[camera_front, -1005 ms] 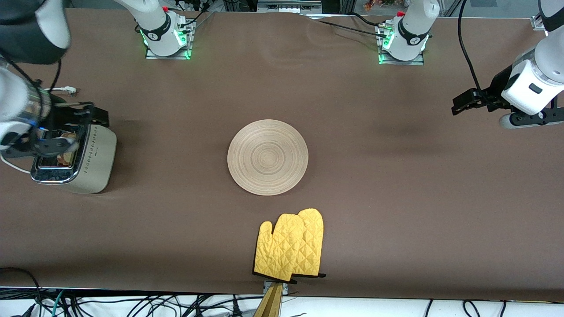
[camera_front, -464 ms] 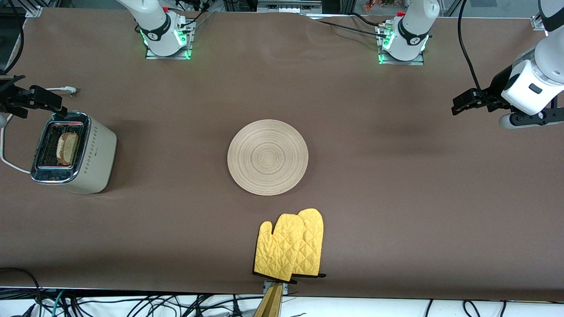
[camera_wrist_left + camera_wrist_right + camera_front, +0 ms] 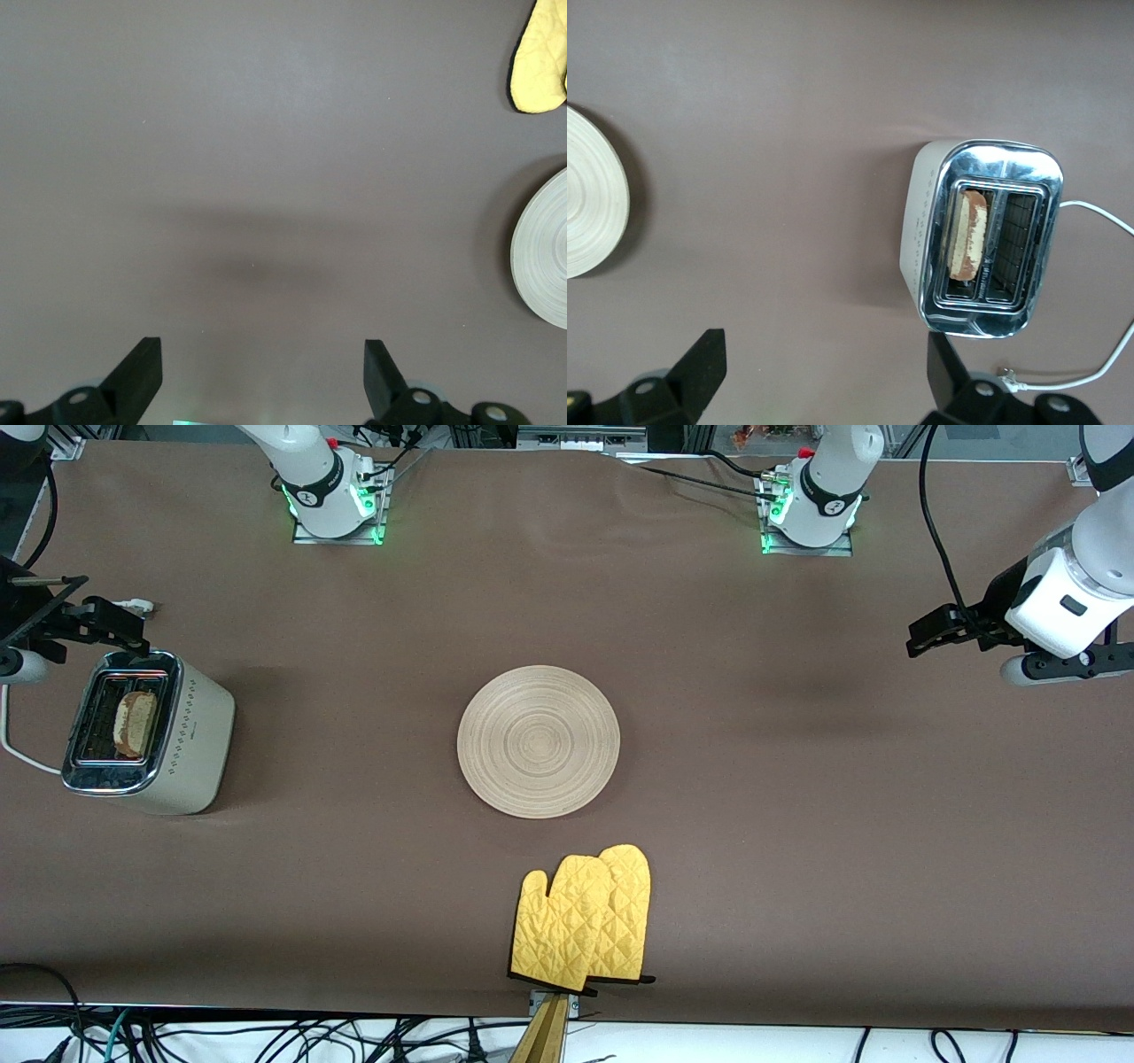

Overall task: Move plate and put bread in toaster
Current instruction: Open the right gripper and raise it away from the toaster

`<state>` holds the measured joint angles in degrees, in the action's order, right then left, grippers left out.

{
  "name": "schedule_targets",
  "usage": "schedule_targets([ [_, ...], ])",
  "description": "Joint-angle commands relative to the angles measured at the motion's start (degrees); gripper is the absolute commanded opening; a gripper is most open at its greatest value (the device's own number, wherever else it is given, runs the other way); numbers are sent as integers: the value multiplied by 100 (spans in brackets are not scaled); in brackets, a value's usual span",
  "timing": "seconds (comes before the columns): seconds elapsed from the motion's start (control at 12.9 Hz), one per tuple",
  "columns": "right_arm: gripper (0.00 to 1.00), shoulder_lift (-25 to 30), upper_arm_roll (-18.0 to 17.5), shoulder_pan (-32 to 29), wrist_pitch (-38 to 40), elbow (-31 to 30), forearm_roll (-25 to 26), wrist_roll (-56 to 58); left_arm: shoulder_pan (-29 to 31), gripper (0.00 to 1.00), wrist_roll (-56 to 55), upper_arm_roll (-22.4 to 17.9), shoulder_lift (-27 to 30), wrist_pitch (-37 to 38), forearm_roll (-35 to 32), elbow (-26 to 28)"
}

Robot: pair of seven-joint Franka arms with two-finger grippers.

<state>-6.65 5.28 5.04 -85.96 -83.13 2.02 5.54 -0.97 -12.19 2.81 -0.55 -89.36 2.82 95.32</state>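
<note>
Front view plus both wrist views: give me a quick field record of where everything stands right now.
bread: in a toaster slot
toaster: at the right arm's end of the table
plate: mid-table, bare
mitts: nearer the front camera than the plate
right end effector: open, above the toaster
left end effector: open, waiting over bare table

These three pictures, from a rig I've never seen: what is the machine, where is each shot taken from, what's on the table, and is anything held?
Two robot arms stand at a brown table. The front view looks down from across it; the others come from cameras on each wrist. The bread stands in a slot of the toaster at the right arm's end. The plate lies mid-table, with yellow oven mitts nearer the front camera. The right gripper hangs open above the toaster; the left gripper waits open over bare table at its own end. Neither holds anything.
</note>
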Motion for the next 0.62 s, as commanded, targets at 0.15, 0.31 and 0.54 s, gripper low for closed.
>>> schedule_targets([
  [0.15, 100, 6, -71, -126, -52, -27, 53, 17, -8, 100, 50, -17, 99, -55, 17, 127],
  [0.31, 100, 5, -71, -135, -35, -27, 62, 17, -8, 100, 16, -26, 29, -73, 17, 136],
  [0.54, 100, -38, -71, -196, -26, -36, 71, 17, -8, 100, 7, -26, -33, -433, 17, 136],
])
